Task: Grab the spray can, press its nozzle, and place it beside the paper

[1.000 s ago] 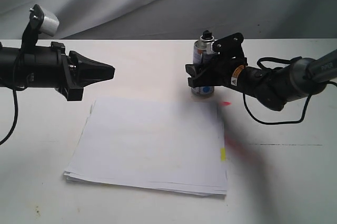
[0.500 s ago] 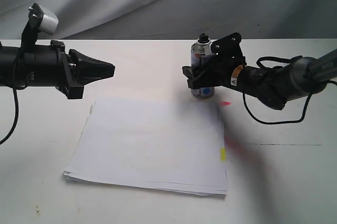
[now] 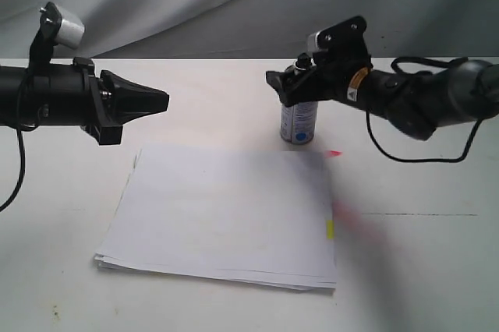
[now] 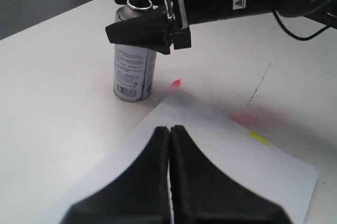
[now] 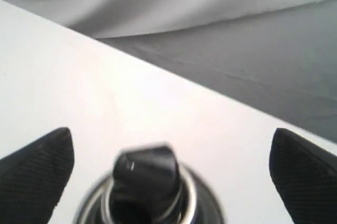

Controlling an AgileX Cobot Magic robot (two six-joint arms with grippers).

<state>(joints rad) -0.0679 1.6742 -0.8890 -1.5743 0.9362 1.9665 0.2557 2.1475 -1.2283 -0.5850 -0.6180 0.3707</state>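
Note:
The spray can stands upright on the white table, just beyond the far right corner of the paper, whose yellow tab sits on its right edge. My right gripper is open at the level of the can's top. Its fingers stand wide on either side of the black nozzle and touch nothing. From the left wrist, the can shows below the right gripper's fingers. My left gripper is shut and empty, hovering off the paper's far left corner.
A grey cloth backdrop hangs behind the table. A small pink mark lies by the can, and a fainter pink smear runs along the paper's right side. The right arm's cable droops toward the table.
My right gripper has risen from around the can's body to the height of its nozzle, with its fingers now spread apart. The can stays standing on the table. The left arm has risen slightly.

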